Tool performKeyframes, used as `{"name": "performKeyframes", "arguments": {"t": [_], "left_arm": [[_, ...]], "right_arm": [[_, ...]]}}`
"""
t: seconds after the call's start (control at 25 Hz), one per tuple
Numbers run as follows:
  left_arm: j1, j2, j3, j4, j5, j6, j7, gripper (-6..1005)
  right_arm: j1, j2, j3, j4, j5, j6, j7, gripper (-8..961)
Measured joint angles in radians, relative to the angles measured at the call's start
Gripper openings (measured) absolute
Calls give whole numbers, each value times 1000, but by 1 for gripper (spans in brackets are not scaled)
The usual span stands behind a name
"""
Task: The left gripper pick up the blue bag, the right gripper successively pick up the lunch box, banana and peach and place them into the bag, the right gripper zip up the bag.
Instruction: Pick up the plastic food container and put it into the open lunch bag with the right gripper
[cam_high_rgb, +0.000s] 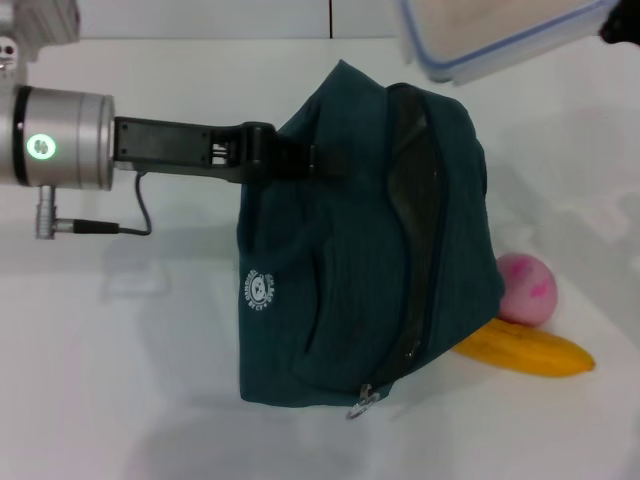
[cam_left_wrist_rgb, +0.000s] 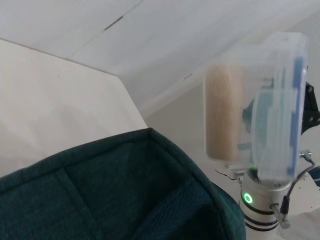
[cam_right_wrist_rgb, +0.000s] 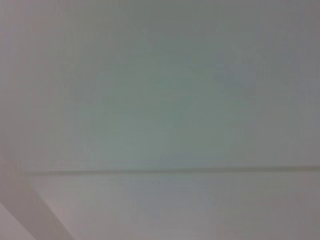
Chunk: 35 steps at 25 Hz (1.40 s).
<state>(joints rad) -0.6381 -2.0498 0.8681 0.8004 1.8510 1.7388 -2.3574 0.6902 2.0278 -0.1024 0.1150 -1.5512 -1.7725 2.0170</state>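
Left pincer (cam_high_rgb: 300, 160) extended level from left, clamped on blue bag (cam_high_rgb: 370, 250), bag on desk (cam_high_rgb: 120, 380). Lunch box (cam_high_rgb: 500, 35) aloft at far right above bag, cut off; right pincer grip indiscernible.

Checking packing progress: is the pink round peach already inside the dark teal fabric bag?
No, the pink round peach lies on the table beside the dark teal fabric bag, next to the yellow banana.

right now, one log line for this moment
left gripper: holding bag up by its edge | lunch box: lifted above bag, not in yet | right gripper: barely in view | banana, peach: on table beside bag
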Motion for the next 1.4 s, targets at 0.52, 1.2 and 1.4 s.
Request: {"name": "performKeyframes", "arguments": {"t": [0.52, 1.2, 1.4], "left_arm": [[-25, 23, -20, -63, -1, -19, 28, 62], [-49, 25, -28, -65, -13, -20, 25, 62], [-62, 25, -28, -66, -13, -22, 25, 62]], "right_arm": [[-48, 0, -2, 8, -105, 101, -36, 131], [-3, 0, -13, 24, -286, 244, -65, 138], [1, 0, -12, 27, -291, 208, -69, 140]]}}
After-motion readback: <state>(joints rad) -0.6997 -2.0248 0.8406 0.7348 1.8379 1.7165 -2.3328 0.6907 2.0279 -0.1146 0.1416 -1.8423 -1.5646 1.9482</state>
